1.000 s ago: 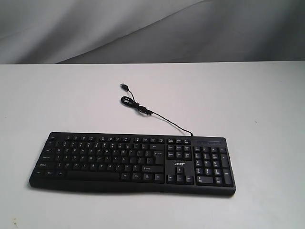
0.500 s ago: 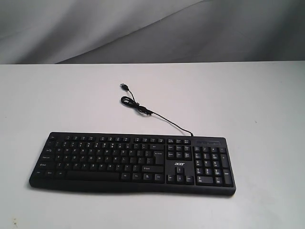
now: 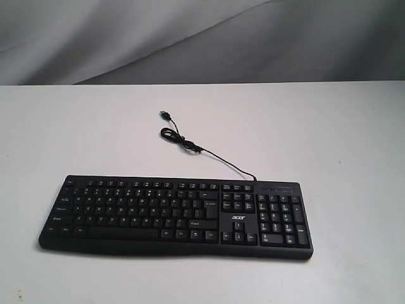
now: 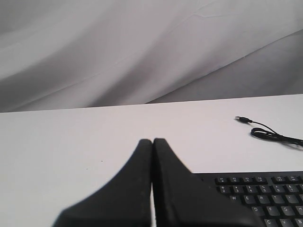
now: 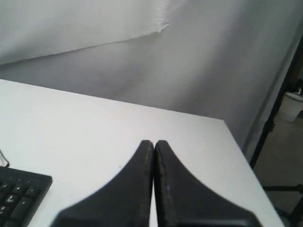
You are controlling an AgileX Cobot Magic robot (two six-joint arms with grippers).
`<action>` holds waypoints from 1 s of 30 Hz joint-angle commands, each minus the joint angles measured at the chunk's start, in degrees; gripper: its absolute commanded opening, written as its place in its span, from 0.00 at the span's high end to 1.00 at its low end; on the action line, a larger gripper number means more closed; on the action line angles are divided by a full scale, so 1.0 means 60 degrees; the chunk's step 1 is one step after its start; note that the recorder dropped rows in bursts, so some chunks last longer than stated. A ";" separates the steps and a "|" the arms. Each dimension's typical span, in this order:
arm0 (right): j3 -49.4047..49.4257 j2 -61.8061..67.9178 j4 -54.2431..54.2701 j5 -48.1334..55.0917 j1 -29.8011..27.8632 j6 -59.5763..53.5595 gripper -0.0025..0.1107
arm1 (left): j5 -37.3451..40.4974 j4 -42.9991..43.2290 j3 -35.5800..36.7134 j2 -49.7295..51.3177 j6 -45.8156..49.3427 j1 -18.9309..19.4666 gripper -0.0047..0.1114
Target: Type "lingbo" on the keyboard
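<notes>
The keyboard (image 3: 176,216) lay on the worktop (image 3: 329,133), lower centre of the exterior view; the left end effector (image 4: 152,142) and right end effector (image 5: 154,143) were closed, empty and off the keys, so all six letters were judged outstanding.

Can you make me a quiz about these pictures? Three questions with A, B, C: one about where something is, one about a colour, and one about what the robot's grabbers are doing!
1. Where is the loose end of the cable?
A on the keys
B dangling in the air
C on the table, beyond the keyboard

2. What colour is the keyboard?
A white
B black
C red

3. How are the left gripper and right gripper?
A both shut, holding nothing
B both wide open
C one holding the cable

Answers: C, the cable leaves the keyboard's far edge and ends on bare table. B, its case and keys are black with white letters. A, each wrist view shows two fingers pressed together with nothing between.
</notes>
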 commanded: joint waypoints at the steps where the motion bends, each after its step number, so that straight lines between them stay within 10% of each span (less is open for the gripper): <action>1: 0.0855 -0.0050 0.1109 -0.0491 -0.0063 -0.0056 0.98 | -0.0076 0.0002 0.0046 -0.0047 -0.0020 -0.0052 0.96; 30: 0.1601 -0.0050 0.1807 -0.0430 -0.0281 -0.0056 0.98 | -0.0076 0.0002 0.0046 -0.0047 -0.0020 -0.0052 0.96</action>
